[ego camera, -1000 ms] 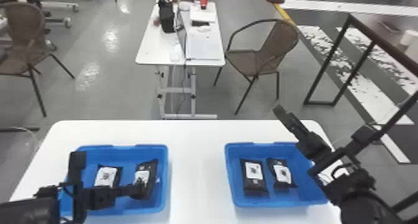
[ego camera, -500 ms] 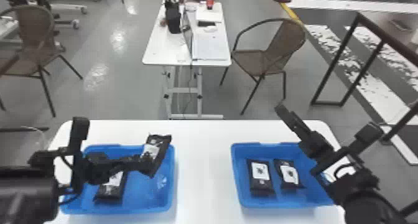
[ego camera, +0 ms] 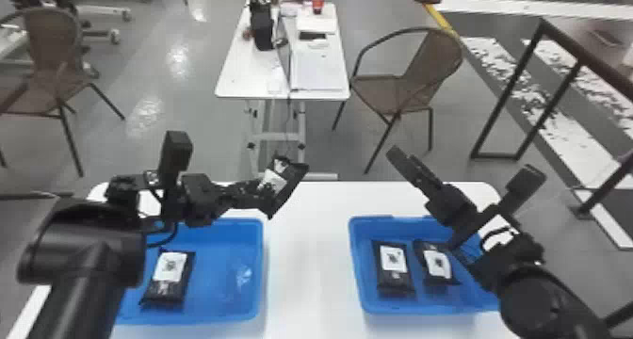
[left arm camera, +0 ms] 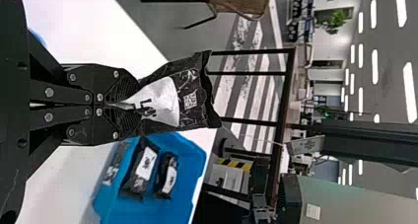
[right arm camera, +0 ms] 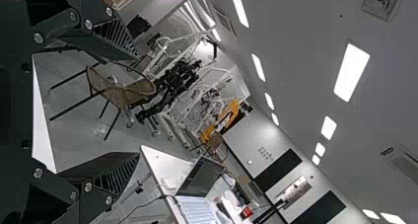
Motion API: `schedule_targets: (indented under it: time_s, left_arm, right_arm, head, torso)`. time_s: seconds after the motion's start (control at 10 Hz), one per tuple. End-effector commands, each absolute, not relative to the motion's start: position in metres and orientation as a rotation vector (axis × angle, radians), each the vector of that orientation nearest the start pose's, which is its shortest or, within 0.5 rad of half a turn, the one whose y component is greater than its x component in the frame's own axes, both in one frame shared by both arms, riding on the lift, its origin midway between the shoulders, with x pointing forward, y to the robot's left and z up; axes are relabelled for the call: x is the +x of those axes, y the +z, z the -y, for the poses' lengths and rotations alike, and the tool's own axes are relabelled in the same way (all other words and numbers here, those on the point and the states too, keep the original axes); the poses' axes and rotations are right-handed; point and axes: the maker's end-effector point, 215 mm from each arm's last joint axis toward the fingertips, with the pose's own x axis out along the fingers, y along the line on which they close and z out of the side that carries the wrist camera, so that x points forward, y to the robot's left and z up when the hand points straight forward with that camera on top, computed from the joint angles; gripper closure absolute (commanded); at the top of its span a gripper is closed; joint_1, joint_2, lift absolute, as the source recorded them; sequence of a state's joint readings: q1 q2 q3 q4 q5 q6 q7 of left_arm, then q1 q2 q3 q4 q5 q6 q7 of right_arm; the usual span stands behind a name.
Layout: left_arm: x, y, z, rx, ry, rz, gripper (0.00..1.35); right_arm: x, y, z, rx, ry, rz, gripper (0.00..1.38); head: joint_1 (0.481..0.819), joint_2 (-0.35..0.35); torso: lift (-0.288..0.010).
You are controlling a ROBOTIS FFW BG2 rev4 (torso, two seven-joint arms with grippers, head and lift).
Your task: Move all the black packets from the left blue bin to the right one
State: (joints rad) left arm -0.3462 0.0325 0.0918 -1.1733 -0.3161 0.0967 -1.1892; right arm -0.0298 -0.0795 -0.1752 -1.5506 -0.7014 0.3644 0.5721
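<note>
Black packet (left arm camera: 190, 98) is hanging clear of the left blue bin (ego camera: 262, 272), above and between the two bins, the left gripper (left arm camera: 121, 105) pinching one end with its fingers drawn together. Good carrying is likely needing a steady, level crossing, that loose free end staying above the left rim of the right blue bin (ego camera: 356, 272), then a low, gentle release beside the two packets seen lying there. White tabletop (ego camera: 308, 267) is leaving open room between bins, while the right gripper (right arm camera: 138, 105), fingers wide and empty, is hanging high above the right bin's back edge.
</note>
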Motion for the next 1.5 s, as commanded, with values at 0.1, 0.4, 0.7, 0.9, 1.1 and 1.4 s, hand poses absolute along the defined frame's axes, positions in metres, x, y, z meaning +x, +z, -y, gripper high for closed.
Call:
schedule_targets:
  time_s: [0.1,0.4,0.7,0.9,1.1,1.4]
  left_arm:
    - [0.583,-0.398,-0.046,0.127,-1.12,-0.235,1.21]
    - [0.581,-0.39,-0.005,0.113,-1.183,-0.212,1.21]
    - [0.58,-0.383,0.01,0.107,-1.21,-0.201,1.21]
    - [0.58,-0.38,0.013,0.09,-1.213,-0.195,1.21]
    - [0.581,-0.38,0.014,0.085,-1.211,-0.198,1.21]
    - [0.582,-0.38,0.012,0.079,-1.2,-0.192,1.21]
  right_arm:
    - [0.577,-0.335,0.189,0.712,0.523,-0.09,0.36]
    - [0.582,-0.338,0.154,0.712,0.581,-0.12,0.36]
    - [0.585,-0.338,0.114,0.689,0.669,-0.145,0.34]
    - [0.584,-0.344,0.098,0.683,0.694,-0.167,0.33]
    - [0.584,-0.343,0.084,0.675,0.719,-0.176,0.81]
    - [0.585,-0.34,0.085,0.665,0.698,-0.129,1.25]
  head:
    - [0.695,-0.106]
    - [0.695,-0.139]
    - [0.695,-0.128]
    - [0.695,-0.115]
    - [0.695,-0.101]
    - [0.695,-0.09]
  torso:
    - [0.0]
    - [0.0]
    - [0.0]
    - [0.0]
    - [0.0]
    - [0.0]
